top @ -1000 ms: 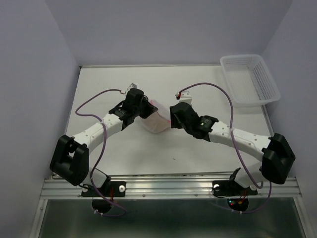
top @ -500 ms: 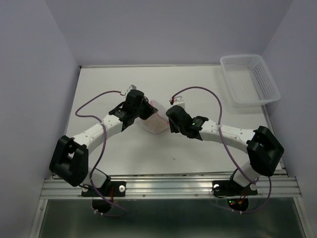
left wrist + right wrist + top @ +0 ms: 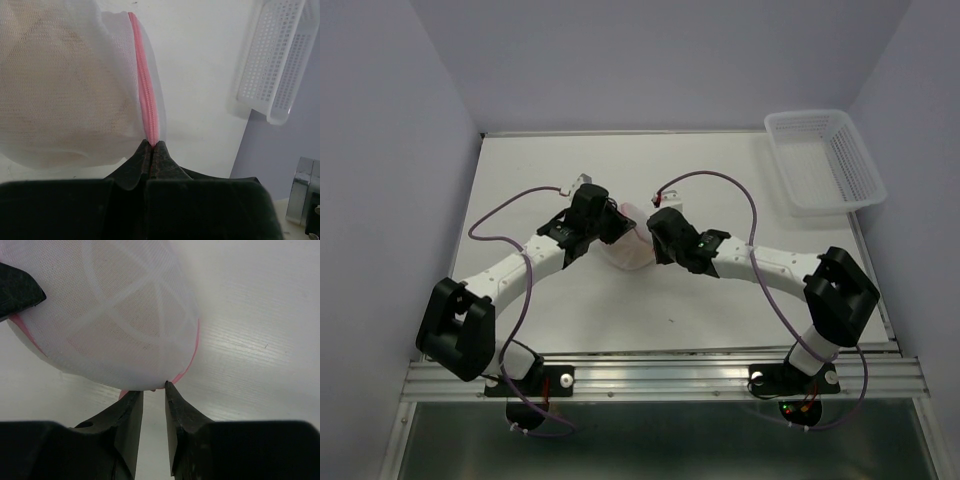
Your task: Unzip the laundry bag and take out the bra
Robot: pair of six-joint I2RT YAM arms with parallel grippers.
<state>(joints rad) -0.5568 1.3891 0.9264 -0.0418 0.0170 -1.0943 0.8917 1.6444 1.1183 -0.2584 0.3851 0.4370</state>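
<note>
Bag (image 3: 628, 248): held up off the table (image 3: 740, 300), wedged between both grippers, a dome of white mesh.
Left gripper (image 3: 151, 145): clamped tight on the end of the pink zipper (image 3: 146, 95), which looks zipped along its visible run.
Right gripper (image 3: 153, 388): fingers a narrow gap apart, tips right at the bag's pink trim, nothing pinched.
Bra (image 3: 55, 85): inside the bag, beige showing through the mesh.
Basket (image 3: 825, 160): far right corner, well apart.

From above, the left gripper (image 3: 612, 225) and right gripper (image 3: 656, 236) cover most of the laundry bag (image 3: 631, 255), its zipper too small to make out. The bra (image 3: 55, 85) is just a beige blur behind mesh, cut by the left wrist view's edge.
</note>
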